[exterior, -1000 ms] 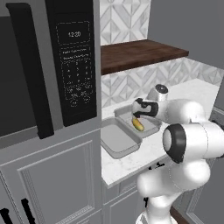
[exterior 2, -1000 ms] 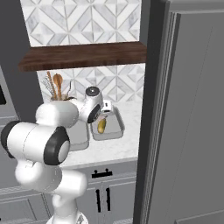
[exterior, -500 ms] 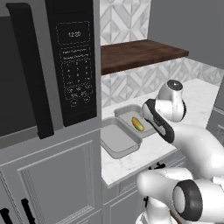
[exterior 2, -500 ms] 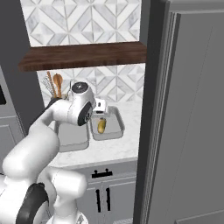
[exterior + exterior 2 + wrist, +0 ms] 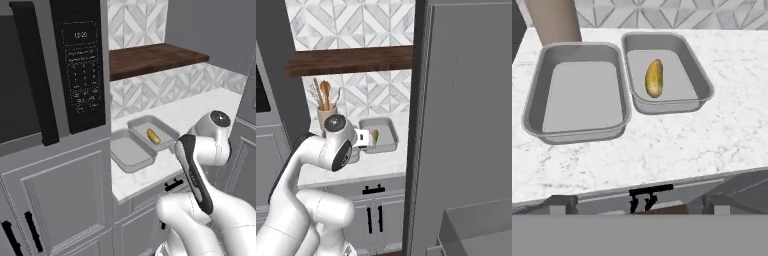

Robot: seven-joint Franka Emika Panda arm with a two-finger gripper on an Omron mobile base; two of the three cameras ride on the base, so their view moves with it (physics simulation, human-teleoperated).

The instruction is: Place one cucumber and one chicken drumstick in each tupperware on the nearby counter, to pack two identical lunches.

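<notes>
Two grey tupperware trays are seen side by side on the white counter (image 5: 662,145), almost touching along their long sides; the left tray (image 5: 577,90) is bare inside, with a tan jar (image 5: 554,20) just behind its far left corner; the right tray (image 5: 664,75) has one cucumber (image 5: 654,78) lying flat near its middle (yellow-green, a little curved). In the left base view the same cucumber (image 5: 153,136) is seen in the tray further from the black microwave (image 5: 75,70) — the nearer tray (image 5: 131,150) has nothing in it. In the right base view wooden spoons (image 5: 323,92) are seen in the jar, under a dark wooden shelf (image 5: 351,59). The gripper is spread wide and nothing is held in it.
</notes>
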